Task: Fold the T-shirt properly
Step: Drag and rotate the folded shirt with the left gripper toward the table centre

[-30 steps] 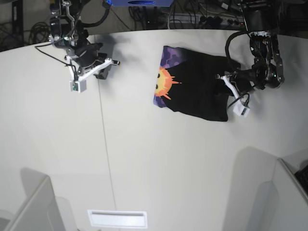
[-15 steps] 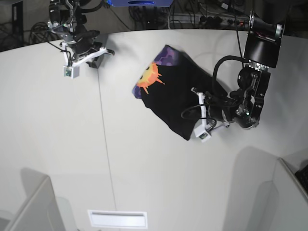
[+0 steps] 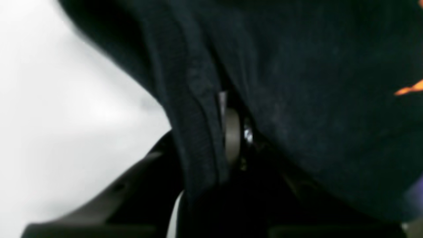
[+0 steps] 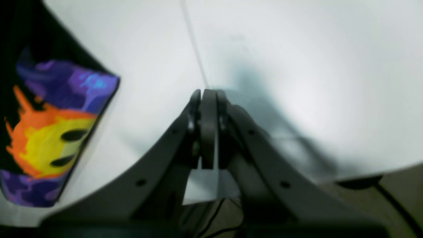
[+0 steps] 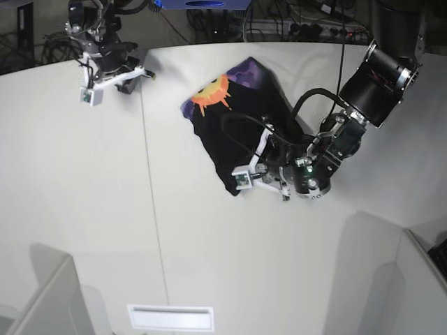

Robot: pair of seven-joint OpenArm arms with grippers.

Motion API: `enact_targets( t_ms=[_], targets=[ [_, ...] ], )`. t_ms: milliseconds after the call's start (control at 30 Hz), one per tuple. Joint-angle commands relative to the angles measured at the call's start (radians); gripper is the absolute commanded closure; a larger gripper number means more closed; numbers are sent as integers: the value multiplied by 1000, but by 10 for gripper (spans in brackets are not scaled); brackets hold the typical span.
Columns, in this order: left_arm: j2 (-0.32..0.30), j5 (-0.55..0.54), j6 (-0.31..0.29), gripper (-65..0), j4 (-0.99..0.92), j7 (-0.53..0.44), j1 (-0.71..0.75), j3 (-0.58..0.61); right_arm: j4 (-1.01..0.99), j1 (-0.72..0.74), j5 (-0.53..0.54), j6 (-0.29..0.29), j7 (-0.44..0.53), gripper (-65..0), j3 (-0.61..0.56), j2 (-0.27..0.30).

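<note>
The T-shirt [image 5: 237, 129] lies folded on the white table [image 5: 91, 209], black side up, with its orange sun print [image 5: 209, 93] at the far left end. My left gripper [image 5: 264, 162] is shut on the shirt's near right edge. In the left wrist view, black cloth folds [image 3: 198, 99] run between the fingers of the left gripper [image 3: 231, 138]. My right gripper [image 5: 143, 72] hangs shut and empty over the table's far left corner, well clear of the shirt. In the right wrist view the right gripper [image 4: 206, 96] is shut, and the sun and purple print [image 4: 49, 132] shows at the left.
A thin seam [image 5: 150, 209] runs front to back across the table, left of the shirt. Cables and equipment [image 5: 293, 21] sit behind the far edge. Grey panels [image 5: 49, 300] stand at the near corners, with a white slot [image 5: 170, 317] between them.
My left gripper has dragged the T-shirt leftward and nearer, turning it so the sun print points far left. The right arm has drawn back to the far left corner.
</note>
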Motion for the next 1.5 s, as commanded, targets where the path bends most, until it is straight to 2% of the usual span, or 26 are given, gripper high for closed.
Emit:
enact_targets(
  t_ms=[0, 100, 167, 367, 533, 833, 1333, 1467],
  targets=[
    [-5, 48, -8, 0, 14, -22, -21, 7, 20, -10, 4, 4, 13, 0, 17, -3],
    [5, 223, -8, 0, 16, -57, -13, 24, 19, -16, 4, 4, 13, 0, 38, -8],
    [34, 311, -8, 0, 11, -63, -12, 26, 19, -16, 4, 4, 13, 0, 38, -8],
    [106, 476, -8, 0, -56, -149, -18, 26, 16, -10, 4, 4, 13, 0, 38, -9],
    [147, 493, -8, 0, -111, -201, -18, 35, 13, -8, 4, 4, 13, 0, 40, -9],
    [153, 486, -8, 0, -136, -310, -49, 242, 13, -7, 2, 4, 13, 0, 40, -9],
    [207, 495, -8, 0, -125, -327, -47, 264, 11, -8, 1, 4, 11, 0, 40, -8],
    [206, 495, -8, 0, -125, -379, -84, 342, 11, -8, 1, 4, 11, 0, 40, -8]
  ],
)
